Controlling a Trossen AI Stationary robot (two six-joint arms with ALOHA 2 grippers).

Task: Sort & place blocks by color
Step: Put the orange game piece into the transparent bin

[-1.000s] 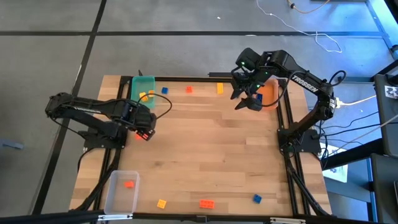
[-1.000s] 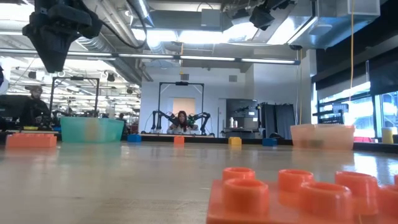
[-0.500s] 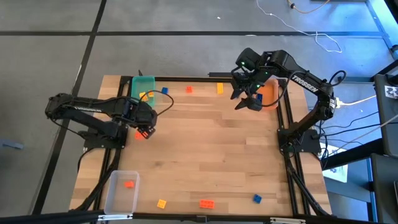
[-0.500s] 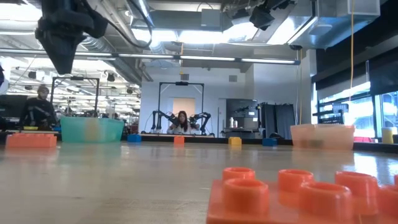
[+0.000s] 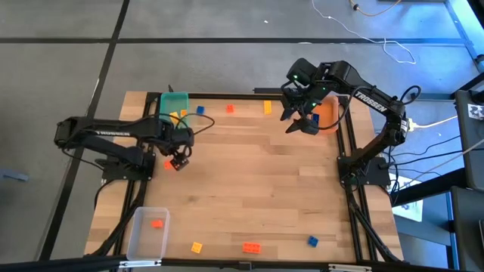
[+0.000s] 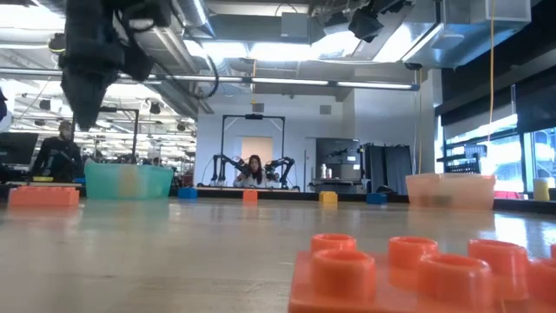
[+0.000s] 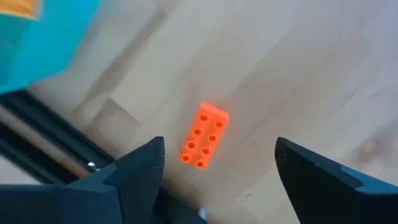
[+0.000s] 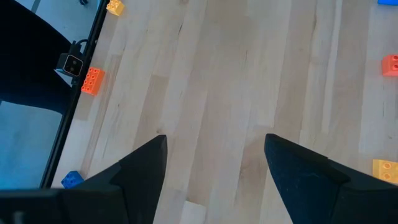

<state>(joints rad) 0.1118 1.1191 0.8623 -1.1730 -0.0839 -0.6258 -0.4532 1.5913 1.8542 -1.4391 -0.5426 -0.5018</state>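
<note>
Left wrist view: my left claw (image 7: 214,180) hangs spread wide above the small orange-red plastic brick (image 7: 204,136); descending off-centre could knock it skidding across the desk (image 7: 323,74).

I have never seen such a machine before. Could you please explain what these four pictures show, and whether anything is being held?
Two dark robot arms work at a wooden table. One picture looks down from above, one looks level across the table, and two come from cameras on the arms' wrists. The left gripper hangs open above an orange brick lying on the wood beside the green bin. The right gripper waits open near the orange bin. Small blue, yellow and orange bricks are scattered about; a clear bin holds one orange brick. Nothing is held.
</note>
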